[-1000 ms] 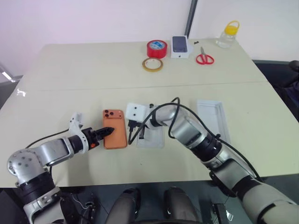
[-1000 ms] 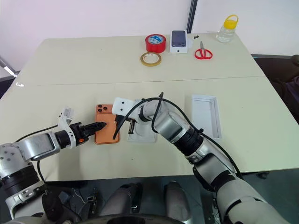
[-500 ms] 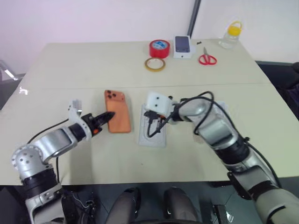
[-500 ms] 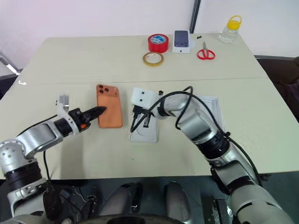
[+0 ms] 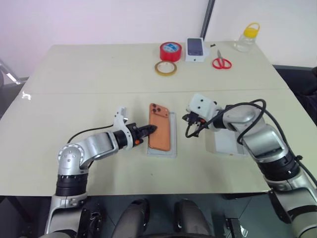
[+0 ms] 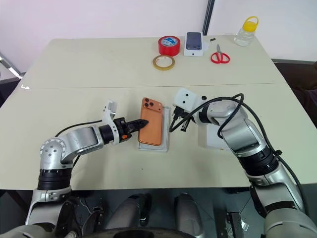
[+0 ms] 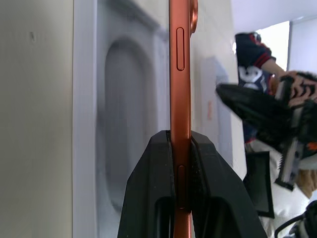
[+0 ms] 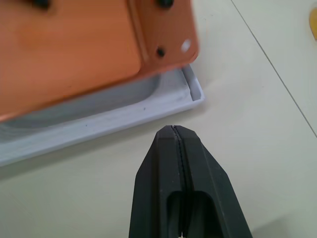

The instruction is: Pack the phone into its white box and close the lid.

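A: Since 1 s ago: left gripper carried the phone from the bare table to over the box. Right gripper swung off the box toward the lid.

B: Grip status?

A: Left clamped on the phone's long edge; wrist view shows the phone edge-on between the fingers. Right pinched shut, holding nothing.

B: Step?

A: Placing phone into box. Phone is above the tray, tilted, not seated yet. Next: prob. level it, line up w/ the walls, lower, let go. Then the lid.

B: Phone look?

A: Slim, copper-orange, back up, three lenses at the far end.
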Motion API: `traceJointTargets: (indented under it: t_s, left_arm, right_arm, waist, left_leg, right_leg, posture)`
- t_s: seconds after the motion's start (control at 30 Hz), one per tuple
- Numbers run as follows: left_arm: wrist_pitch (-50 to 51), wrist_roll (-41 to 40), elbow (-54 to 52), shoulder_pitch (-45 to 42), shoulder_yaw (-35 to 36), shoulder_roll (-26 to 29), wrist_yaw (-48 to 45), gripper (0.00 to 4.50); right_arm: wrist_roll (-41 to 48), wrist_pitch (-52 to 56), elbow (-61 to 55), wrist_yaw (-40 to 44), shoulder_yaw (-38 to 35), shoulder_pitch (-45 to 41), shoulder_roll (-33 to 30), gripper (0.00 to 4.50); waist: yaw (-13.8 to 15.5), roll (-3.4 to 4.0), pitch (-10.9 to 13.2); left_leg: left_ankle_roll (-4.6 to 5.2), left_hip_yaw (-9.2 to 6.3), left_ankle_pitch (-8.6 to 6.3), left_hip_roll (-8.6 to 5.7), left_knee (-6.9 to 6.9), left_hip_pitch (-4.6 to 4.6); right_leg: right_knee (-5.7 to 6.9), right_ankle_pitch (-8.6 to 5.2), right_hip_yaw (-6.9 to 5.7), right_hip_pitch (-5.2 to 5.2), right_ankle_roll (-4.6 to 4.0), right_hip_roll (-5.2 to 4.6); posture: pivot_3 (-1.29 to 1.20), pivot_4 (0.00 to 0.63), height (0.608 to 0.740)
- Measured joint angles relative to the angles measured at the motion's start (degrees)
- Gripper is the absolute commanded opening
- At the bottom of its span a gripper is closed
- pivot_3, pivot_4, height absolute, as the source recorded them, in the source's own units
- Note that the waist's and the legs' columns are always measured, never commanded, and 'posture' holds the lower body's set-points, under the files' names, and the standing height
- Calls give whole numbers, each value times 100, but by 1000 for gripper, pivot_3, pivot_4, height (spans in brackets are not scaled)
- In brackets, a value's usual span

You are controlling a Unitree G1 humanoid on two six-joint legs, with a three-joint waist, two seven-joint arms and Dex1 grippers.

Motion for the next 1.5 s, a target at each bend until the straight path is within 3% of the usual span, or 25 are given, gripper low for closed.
traceJointTargets:
  t_s: [0.13, 0.23, 0.43, 0.47, 0.87, 1.0, 1.1, 1.2, 1.33, 1.5]
  left_arm:
    - [-160, 14, 48, -9, -91, -7, -10, 35]
    - [-248, 24, 142, -50, -176, -28, -50, 1249]
    - [-227, 19, 138, -79, -312, 49, -216, 4294]
    - [-206, 2, 125, -116, -333, 82, -257, 4408]
    - [-73, 50, -187, -172, -388, 1210, -862, 4408]
    - [-101, 478, -549, -173, -287, 1626, -1354, 4408]
    - [-187, 1440, -740, -204, -291, 2070, -1863, 3563]
    - [-275, 2850, -898, -359, -725, 2745, -2685, 2070]
    - [-570, 4520, -936, -645, -1687, 2990, -3879, 123]
    - [-1050, 6115, -505, -1248, -2695, 2773, -5043, 123]
  right_arm:
    - [9, 37, -2, -74, -1, 36, -17, 0]
    - [10, 38, -2, -124, -1, 38, -23, 0]
    - [12, 37, 0, -177, -1, 38, -25, 0]
    - [13, 37, 0, -183, -1, 38, -27, 0]
    - [63, 36, 20, -220, -1, 38, -110, 0]
    - [60, 37, 70, -223, 6, 39, -192, 0]
    - [33, 48, 77, -211, 98, 58, -308, 0]
    - [-27, 67, 72, -195, 298, 187, -333, 0]
    - [-68, 87, 53, -176, 640, 225, -296, 0]
    - [-219, 199, 56, -231, 915, 217, -250, 0]
  waist:
    - [0, 0, 0]
    - [3, 0, 0]
    - [-2, -1, 0]
    - [2, 0, 0]
    - [-1, 0, 0]
    - [-4, 0, 1]
    - [-11, 0, 1]
    - [-6, 3, 1]
    - [7, 3, 3]
    - [16, 1, 5]
  left_leg:
    - [0, 0, 0, 0, 0, 0]
    - [0, 0, 0, 0, 1, 0]
    - [0, 0, 0, 0, 0, 0]
    - [0, 0, 0, 0, 1, 0]
    - [0, 0, 0, 1, -2, 0]
    - [0, 1, 0, 1, -3, 0]
    - [0, 2, 0, 1, -8, 1]
    - [0, 6, 0, 1, -14, 1]
    - [1, 6, 0, 0, -18, -1]
    - [2, 4, 0, 0, -18, -3]
  right_leg:
    - [0, 0, 0, 0, 0, 0]
    - [-1, 0, 0, 1, 0, 0]
    - [-1, 0, 0, 1, 0, 0]
    - [-1, 0, 0, 2, 0, 0]
    - [-1, -1, 2, -1, -1, 0]
    - [-2, -1, 2, -1, -1, 0]
    - [-4, -1, 2, -2, -2, 1]
    - [-12, -1, 3, 0, -2, 0]
    - [-28, -1, 3, 3, -2, 0]
    - [-32, 0, 1, 5, -1, 0]
  posture:
    - [0, 150, 740]
    - [0, 150, 740]
    - [0, 150, 740]
    - [0, 150, 740]
    - [0, 150, 740]
    - [0, 150, 740]
    - [0, 150, 740]
    - [0, 150, 740]
    - [0, 150, 740]
    - [0, 150, 740]
